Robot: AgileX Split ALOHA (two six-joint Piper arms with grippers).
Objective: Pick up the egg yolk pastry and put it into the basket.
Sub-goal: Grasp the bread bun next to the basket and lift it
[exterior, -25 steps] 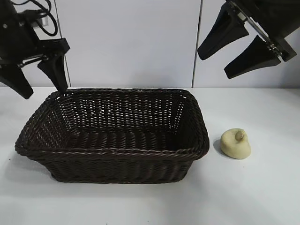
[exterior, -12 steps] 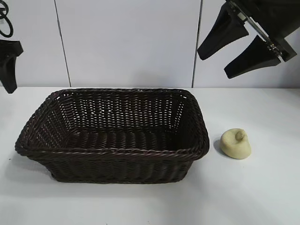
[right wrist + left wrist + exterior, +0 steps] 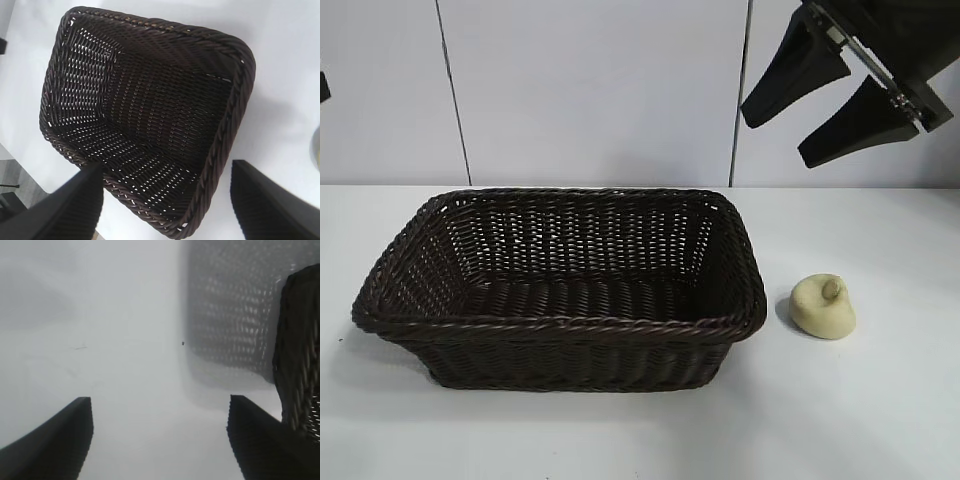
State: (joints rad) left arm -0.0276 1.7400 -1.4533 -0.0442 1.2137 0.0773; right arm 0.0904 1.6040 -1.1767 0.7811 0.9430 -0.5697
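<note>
The egg yolk pastry point(image 3: 823, 307), a small pale yellow lump with a brownish nub, lies on the white table just right of the basket point(image 3: 560, 325). The basket is dark brown wicker and has nothing in it. My right gripper point(image 3: 778, 135) is open and empty, high above the table, over the gap between the basket's right end and the pastry. In the right wrist view the right gripper point(image 3: 166, 167) frames the basket's rim point(image 3: 240, 65). My left gripper point(image 3: 159, 405) is open and empty over bare table, with the basket's side point(image 3: 297, 350) beside it. It is almost out of the exterior view at the left.
The white table point(image 3: 880, 420) stretches in front of and to the right of the pastry. A pale panelled wall point(image 3: 600, 90) stands behind the table.
My left arm has drawn back to the left, from above the basket's far left corner to almost out of the exterior view. The right arm, the basket and the pastry have not moved.
</note>
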